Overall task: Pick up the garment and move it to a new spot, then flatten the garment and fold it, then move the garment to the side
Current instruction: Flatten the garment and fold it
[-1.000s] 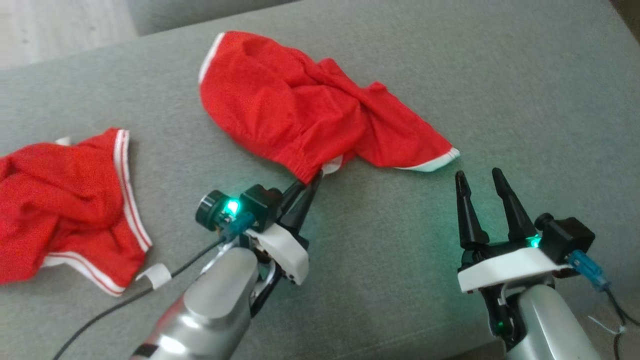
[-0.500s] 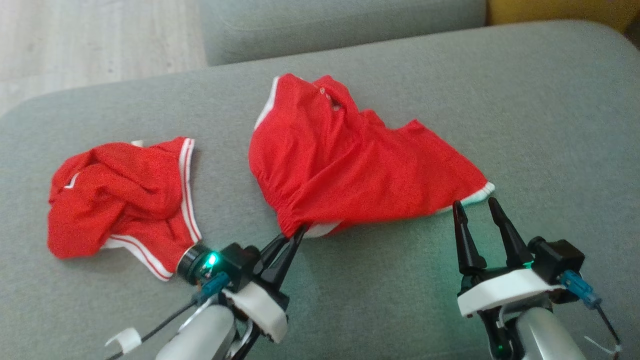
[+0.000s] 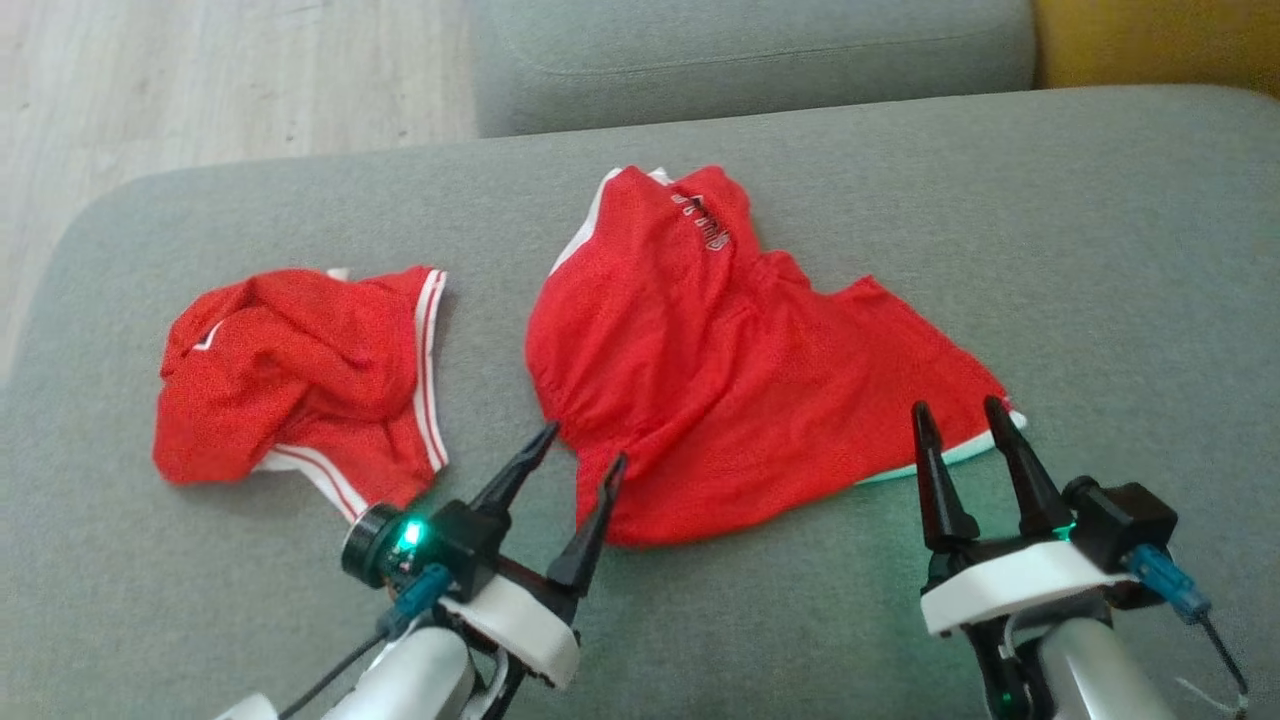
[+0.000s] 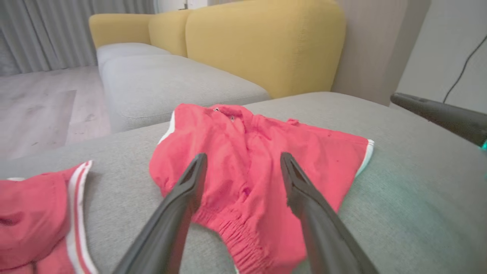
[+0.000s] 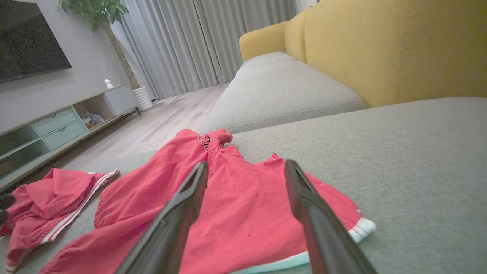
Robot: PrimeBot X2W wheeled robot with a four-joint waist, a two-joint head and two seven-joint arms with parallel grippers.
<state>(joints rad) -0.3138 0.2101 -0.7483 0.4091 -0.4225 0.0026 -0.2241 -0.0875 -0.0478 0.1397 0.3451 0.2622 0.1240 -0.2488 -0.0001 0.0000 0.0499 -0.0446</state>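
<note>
Support: grey sofa seat [image 3: 1100, 250], cloth-covered; a neighbouring grey cushion [image 3: 750, 50] beyond it; a yellow backrest [image 5: 399, 49] at the far right; pale wooden floor [image 3: 200, 80] at the far left

Task item: red garment [image 3: 740, 370] with white trim, lying on the middle of the sofa seat, spread out but creased; gathered elastic band at its near left end; white-edged hem at its near right corner; dark lettering at its far end

Left arm: left pincer [image 3: 586, 445] wide, its two fingers well parted and gripping nothing; in the left wrist view the gathered band of the garment [image 4: 243, 152] lies between and below the fingers; whether either finger touches the cloth cannot be told

Right arm: right pincer [image 3: 955, 405] wide, holding nothing; in the head view its tips stand over the white-edged corner of the garment; in the right wrist view the garment [image 5: 236, 205] spreads beneath and beyond the fingers [image 5: 179, 213]; contact cannot be told

Second item: second red garment [image 3: 300, 370] with white double stripes, bunched; on the same seat to the left of the garment and apart from it; near the left arm's wrist

Background, right wrist view: grey curtains [image 5: 198, 42]; a dark screen [image 5: 26, 38] on the wall; a low cabinet [image 5: 57, 121] beneath it
</note>
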